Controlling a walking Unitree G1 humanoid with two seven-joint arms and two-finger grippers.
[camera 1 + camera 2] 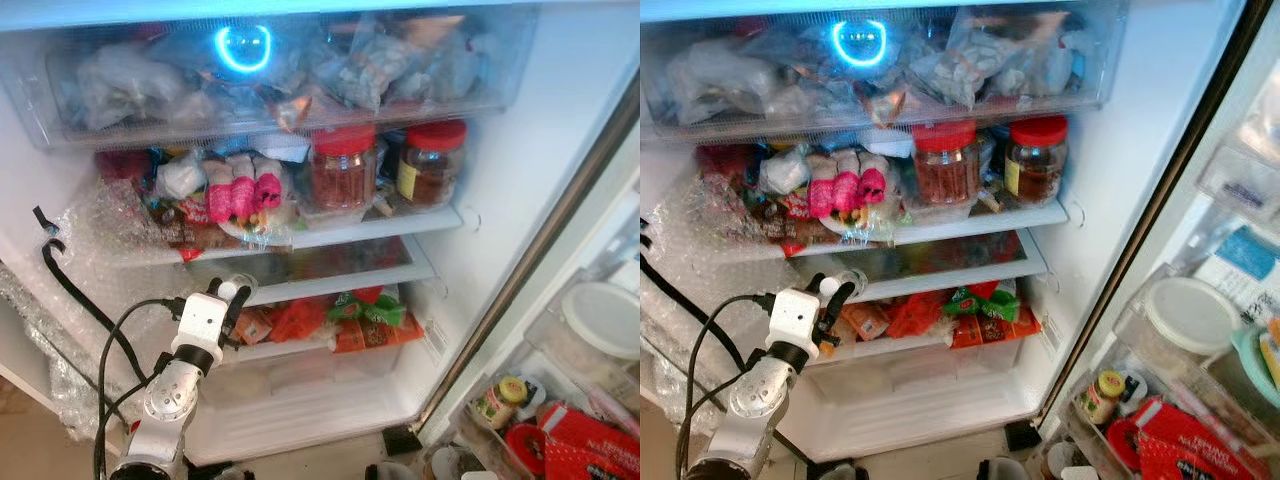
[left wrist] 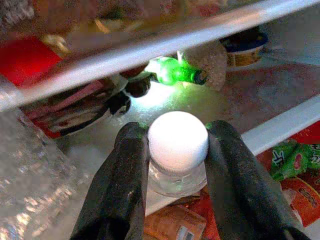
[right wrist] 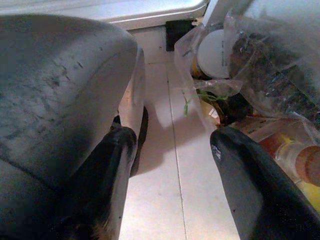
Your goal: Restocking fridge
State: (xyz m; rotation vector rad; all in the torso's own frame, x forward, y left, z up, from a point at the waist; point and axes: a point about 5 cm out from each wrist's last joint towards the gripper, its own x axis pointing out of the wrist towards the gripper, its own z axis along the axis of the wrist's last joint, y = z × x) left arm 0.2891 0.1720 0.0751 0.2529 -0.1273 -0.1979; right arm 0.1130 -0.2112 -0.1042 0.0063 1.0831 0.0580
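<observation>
Fridge interior [image 1: 500,150], shelves crowded. Left gripper [image 2: 177,165] clamped on white-capped clear bottle [image 2: 178,145] at middle shelf [image 1: 330,275] lip. Right gripper [image 3: 170,165] fingers apart, idle above floor. Risk: bottle catching shelf edge, slipping.

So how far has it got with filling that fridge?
The upper shelf already looks stocked, with two red-lidded jars and pink packets. In hand now: the left gripper has its jaws shut on a small white-capped bottle, held at the front edge of the middle shelf. It is not yet set down. The right gripper hangs open above the floor.
</observation>
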